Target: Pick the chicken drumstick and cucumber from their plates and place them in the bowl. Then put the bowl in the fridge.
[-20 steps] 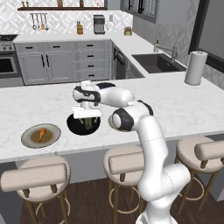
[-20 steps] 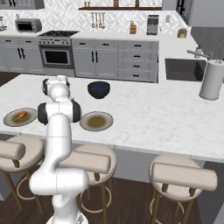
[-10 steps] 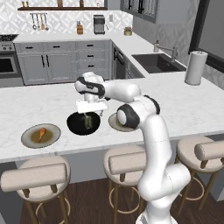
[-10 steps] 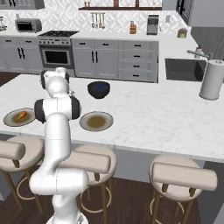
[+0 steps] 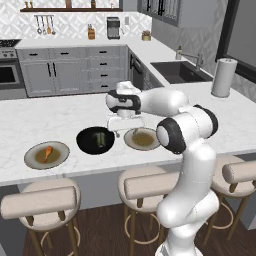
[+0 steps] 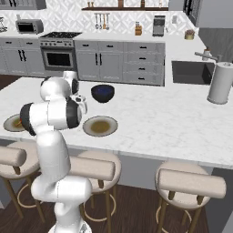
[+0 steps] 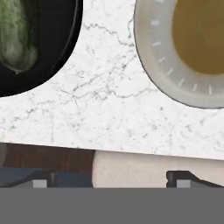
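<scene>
The glossy black bowl (image 5: pixel 95 140) stands near the island's front edge, and the dark green cucumber (image 5: pixel 99 139) lies inside it. Left of it, a plate (image 5: pixel 31 157) holds the orange-brown chicken drumstick (image 5: pixel 47 152). Right of the bowl sits a bare plate (image 5: pixel 142 139). My gripper (image 5: pixel 123 125) hangs open and holds nothing, above the gap between bowl and bare plate. In the hand view the bowl (image 7: pixel 59 48) with the cucumber (image 7: pixel 16 30) is at top left and the bare plate (image 7: pixel 151 65) at top right. My gripper (image 7: pixel 111 180) has its tips wide apart. The fridge is out of view.
A smaller dark bowl with a blue inside (image 6: pixel 102 93) stands further back on the island. A paper towel roll (image 5: pixel 222 77) is at the far right, near the sink (image 5: pixel 180 71). Padded stools (image 5: pixel 40 200) line the island's front edge.
My hand has moved right, from over the black bowl to above the gap between the bowl and the bare plate. The bowl, plates and drumstick have not moved.
</scene>
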